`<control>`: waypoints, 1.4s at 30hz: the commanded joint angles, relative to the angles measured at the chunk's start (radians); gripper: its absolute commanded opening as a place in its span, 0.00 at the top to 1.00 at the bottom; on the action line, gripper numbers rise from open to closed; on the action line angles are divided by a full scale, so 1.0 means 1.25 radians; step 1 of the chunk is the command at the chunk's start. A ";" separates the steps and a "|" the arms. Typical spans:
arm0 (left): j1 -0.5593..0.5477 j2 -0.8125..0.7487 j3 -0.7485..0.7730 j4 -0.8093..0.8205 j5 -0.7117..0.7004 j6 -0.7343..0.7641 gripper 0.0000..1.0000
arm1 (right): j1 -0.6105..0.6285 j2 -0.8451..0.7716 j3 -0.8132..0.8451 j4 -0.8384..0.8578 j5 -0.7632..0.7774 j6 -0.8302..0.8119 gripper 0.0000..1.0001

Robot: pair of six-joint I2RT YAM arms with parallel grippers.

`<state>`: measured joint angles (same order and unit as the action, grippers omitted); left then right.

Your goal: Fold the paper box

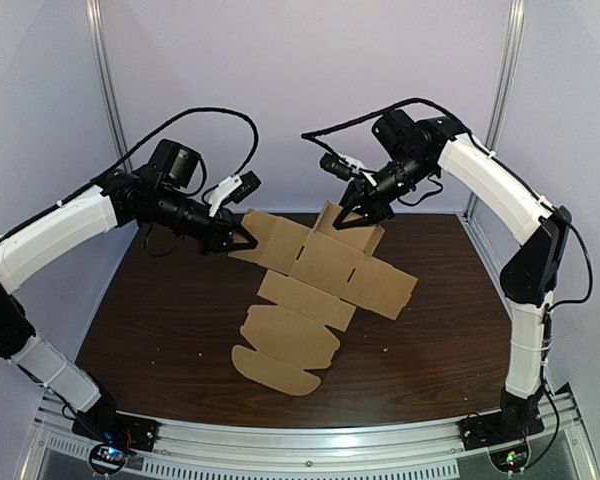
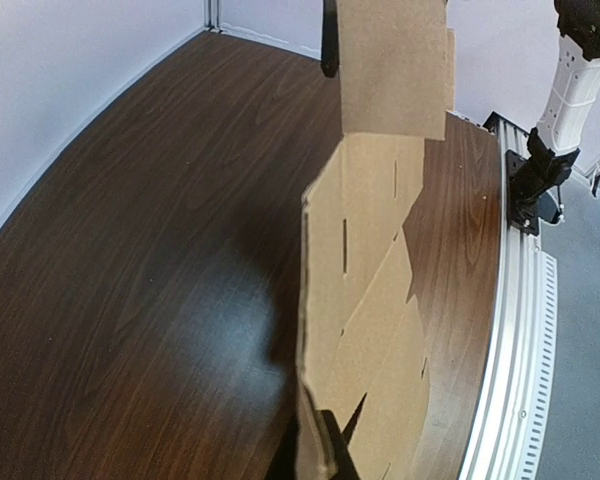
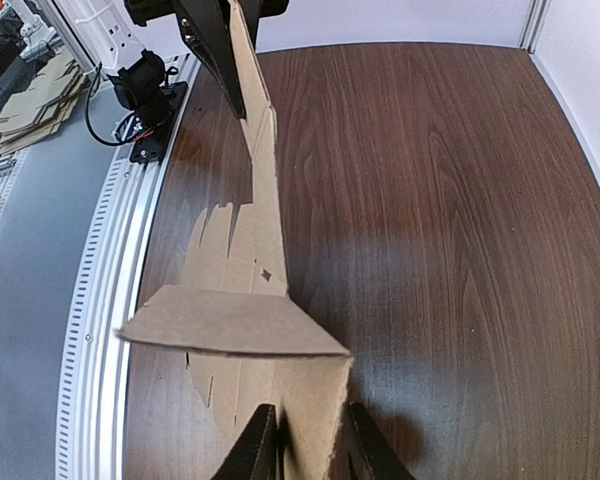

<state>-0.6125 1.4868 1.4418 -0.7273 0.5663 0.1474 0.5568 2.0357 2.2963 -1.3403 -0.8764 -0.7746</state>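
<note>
The paper box (image 1: 310, 290) is an unfolded brown cardboard blank, sitting mid-table on the dark wood table (image 1: 450, 340). Its near rounded flaps are lying flat on the wood, while the far end is tilting up off the surface, held by the left arm.

The left gripper (image 1: 242, 240) is pinching the far-left flap, jaws closed onto the cardboard edge. In the left wrist view the blank (image 2: 365, 290) is standing on edge and running away from the camera, with slots visible in its panels. One dark finger (image 2: 325, 450) is pressing against it at the bottom of that view.

The right gripper (image 1: 352, 215) is holding its open jaws around the far flap of the blank from above. In the right wrist view both fingers (image 3: 258, 450) are sitting apart on either side of the cardboard (image 3: 250, 250). One flap is bending out sideways just above them. The left gripper (image 3: 212, 40) is showing at the top of that view, gripping the opposite end.

A pile of cardboard sheets (image 3: 40, 95) is lying off the table, beyond the metal rail (image 3: 105, 300).
</note>
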 commanded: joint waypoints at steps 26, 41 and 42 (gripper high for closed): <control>-0.003 -0.190 -0.375 0.518 -0.247 -0.308 0.37 | -0.069 0.012 0.026 -0.206 -0.073 0.147 1.00; -0.016 -0.039 -0.384 0.710 -0.149 -0.354 0.34 | -0.073 0.018 0.008 -0.126 -0.117 0.263 1.00; -0.019 -0.026 -0.376 0.706 -0.136 -0.354 0.35 | -0.073 0.019 0.007 -0.122 -0.116 0.270 1.00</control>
<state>-0.6247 1.3968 0.9127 0.0788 0.3256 -0.2928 0.4644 2.0480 2.3142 -1.3430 -0.9951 -0.4831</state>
